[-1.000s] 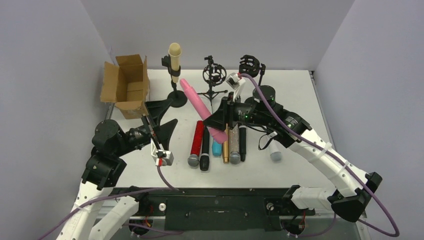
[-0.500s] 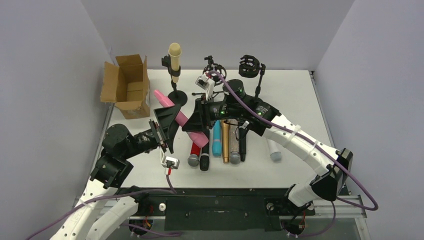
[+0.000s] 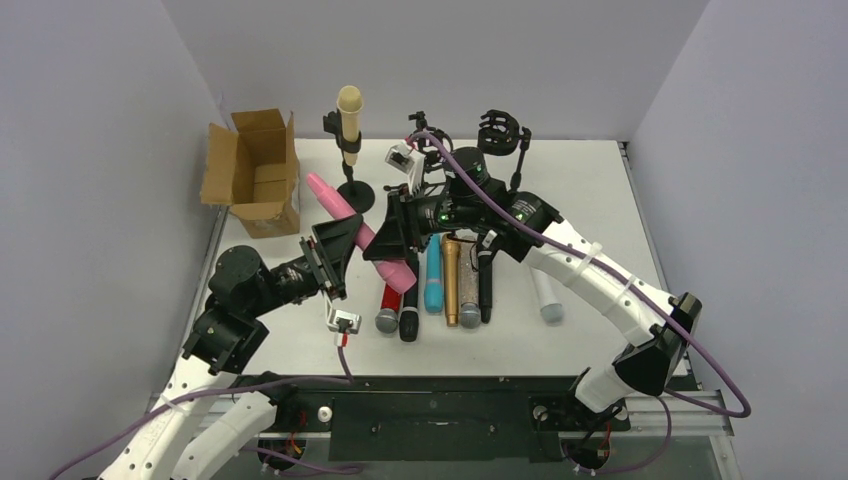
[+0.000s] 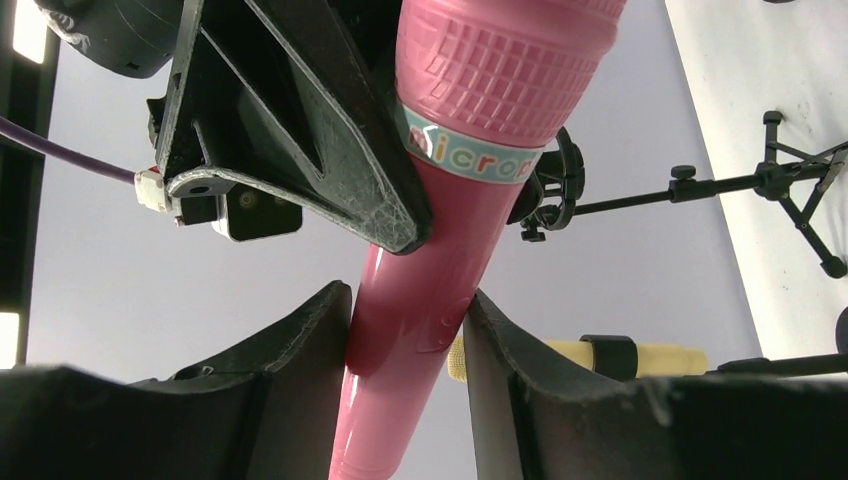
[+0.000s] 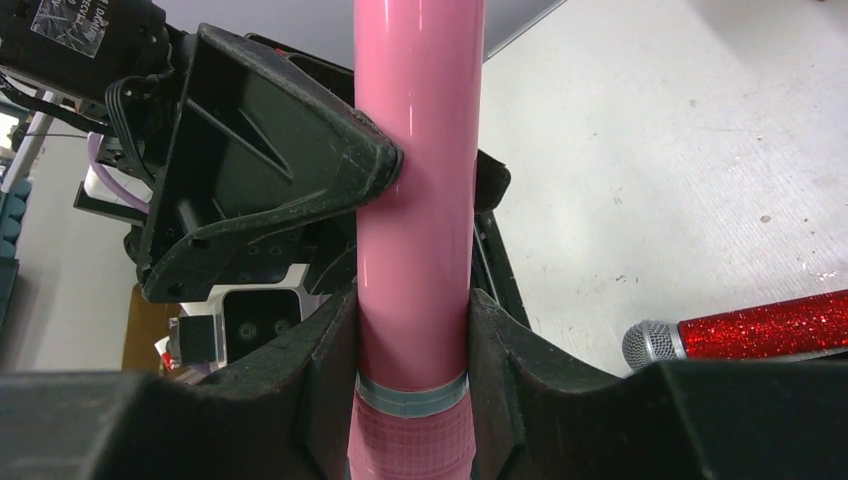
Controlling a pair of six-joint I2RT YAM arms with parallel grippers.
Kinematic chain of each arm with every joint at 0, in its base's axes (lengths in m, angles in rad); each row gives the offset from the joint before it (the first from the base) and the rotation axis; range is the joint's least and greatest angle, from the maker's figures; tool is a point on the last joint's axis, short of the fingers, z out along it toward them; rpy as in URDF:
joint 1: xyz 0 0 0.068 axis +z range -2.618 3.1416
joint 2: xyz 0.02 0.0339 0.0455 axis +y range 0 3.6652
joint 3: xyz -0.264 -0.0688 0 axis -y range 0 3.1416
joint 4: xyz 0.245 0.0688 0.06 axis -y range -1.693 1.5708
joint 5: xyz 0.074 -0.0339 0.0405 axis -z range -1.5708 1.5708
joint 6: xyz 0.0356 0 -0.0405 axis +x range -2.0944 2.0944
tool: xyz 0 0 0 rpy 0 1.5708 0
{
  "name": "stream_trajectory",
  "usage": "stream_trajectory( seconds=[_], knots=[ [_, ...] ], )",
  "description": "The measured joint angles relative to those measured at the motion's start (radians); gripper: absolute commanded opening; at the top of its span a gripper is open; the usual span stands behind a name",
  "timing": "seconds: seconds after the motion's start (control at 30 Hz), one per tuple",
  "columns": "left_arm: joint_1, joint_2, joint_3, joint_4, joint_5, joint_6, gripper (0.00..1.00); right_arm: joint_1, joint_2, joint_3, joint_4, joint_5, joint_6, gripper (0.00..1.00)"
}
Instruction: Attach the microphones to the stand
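A pink microphone [image 3: 326,196] hangs slanted above the table, and both grippers hold it. My left gripper [image 3: 342,236] [image 4: 405,335] presses both fingers on its smooth handle. My right gripper [image 3: 388,240] [image 5: 415,335] is shut on it just above the ribbed head. A cream microphone [image 3: 348,112] [image 4: 640,356] stands clipped in the left stand [image 3: 353,190]. Under the arms lie red [image 3: 394,283] [image 5: 770,325], black [image 3: 410,312], teal [image 3: 433,285], gold [image 3: 452,288], silver [image 3: 470,305] and a second black [image 3: 485,290] microphone in a row. A white one with a grey head [image 3: 547,298] lies further right.
An open cardboard box [image 3: 255,170] stands at the back left. Two more stands with black holders rise at the back, the middle one [image 3: 425,140] partly behind my right arm and another [image 3: 503,133] to its right. Purple cables trail from both wrists.
My right gripper carried the pink microphone left and toward the left arm. My left gripper moved up to it and closed round its handle.
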Motion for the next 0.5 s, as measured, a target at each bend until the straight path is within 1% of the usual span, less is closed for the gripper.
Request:
stream_trajectory(
  seconds=[0.03, 0.07, 0.1, 0.13, 0.2, 0.27, 0.37, 0.4, 0.43, 0.5],
  knots=[
    [0.000, 0.000, 0.000, 0.000, -0.002, -0.007, 0.07, -0.003, 0.003, 0.007, -0.012, -0.002, -0.005, 0.31],
    [0.000, 0.001, 0.000, 0.004, -0.003, -0.016, 0.06, -0.006, 0.003, 0.013, -0.020, -0.002, -0.009, 0.40],
    [0.000, 0.002, 0.000, 0.009, -0.005, -0.027, 0.05, -0.015, 0.004, 0.020, -0.028, -0.002, -0.011, 0.44],
    [-0.001, 0.002, 0.000, 0.015, -0.009, -0.050, 0.05, -0.022, 0.004, 0.025, -0.032, -0.004, -0.013, 0.50],
    [-0.003, 0.002, 0.000, 0.014, -0.022, -0.108, 0.05, -0.040, 0.004, 0.039, -0.031, -0.002, -0.017, 0.58],
    [-0.003, 0.002, 0.000, 0.016, -0.035, -0.186, 0.04, -0.073, 0.003, 0.054, -0.028, 0.009, -0.025, 0.63],
    [-0.003, 0.002, 0.005, 0.012, -0.056, -0.306, 0.03, -0.123, -0.008, 0.072, -0.018, 0.050, -0.035, 0.66],
    [-0.003, 0.003, 0.012, 0.010, -0.069, -0.369, 0.03, -0.138, -0.017, 0.074, -0.010, 0.066, -0.037, 0.67],
    [-0.003, 0.004, 0.020, 0.010, -0.077, -0.412, 0.03, -0.155, -0.030, 0.074, 0.000, 0.085, -0.038, 0.71],
    [-0.003, 0.015, 0.055, 0.005, -0.110, -0.541, 0.03, -0.183, -0.068, 0.061, 0.043, 0.130, -0.039, 0.75]
  ],
)
